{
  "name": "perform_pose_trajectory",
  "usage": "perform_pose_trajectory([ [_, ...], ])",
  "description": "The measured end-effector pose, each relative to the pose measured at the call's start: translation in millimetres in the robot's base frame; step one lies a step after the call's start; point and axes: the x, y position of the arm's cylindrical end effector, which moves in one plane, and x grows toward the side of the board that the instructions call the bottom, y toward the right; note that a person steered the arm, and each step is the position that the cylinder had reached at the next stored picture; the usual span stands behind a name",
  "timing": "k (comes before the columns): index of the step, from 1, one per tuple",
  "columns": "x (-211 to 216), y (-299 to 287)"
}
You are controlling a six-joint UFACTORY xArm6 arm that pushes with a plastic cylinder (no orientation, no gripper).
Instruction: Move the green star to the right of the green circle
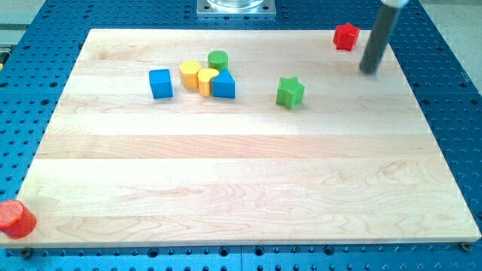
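My tip point(368, 71) is hanging near the desk's point(241, 188) top right corner. It is a plain rod end with no jaws, so it is neither apart nor clamped on anything. The rod is leaning, with its upper part running out of the view's top edge and its lower end angling toward the view's left. The tip is touching no block. It is sitting just below and to the right of the red block point(346, 36), which is lying close to the top edge.

The green star point(289, 92) is sitting alone in the desk's upper half, left of my tip and lower, well apart from it. The green circle point(218, 59) is lying further left and nearer the top edge, at the back of a tight cluster. In front of it two yellow blocks point(190, 74) are pressing together, and a blue triangular block point(224, 86) is sitting against them on the right. A blue cube point(160, 83) is standing just left of the cluster.

The wood between the star and the circle's right side is lying open; the blue triangular block is the nearest thing to that gap. A red cylinder point(15, 218) is resting on the desk's bottom left corner.
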Motion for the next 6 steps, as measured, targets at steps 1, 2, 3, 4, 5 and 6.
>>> perform_pose_trajectory([
  [1,37,-76],
  [2,29,-127],
  [3,65,-143],
  [4,56,-189],
  [5,1,-170],
  [6,-26,-117],
])
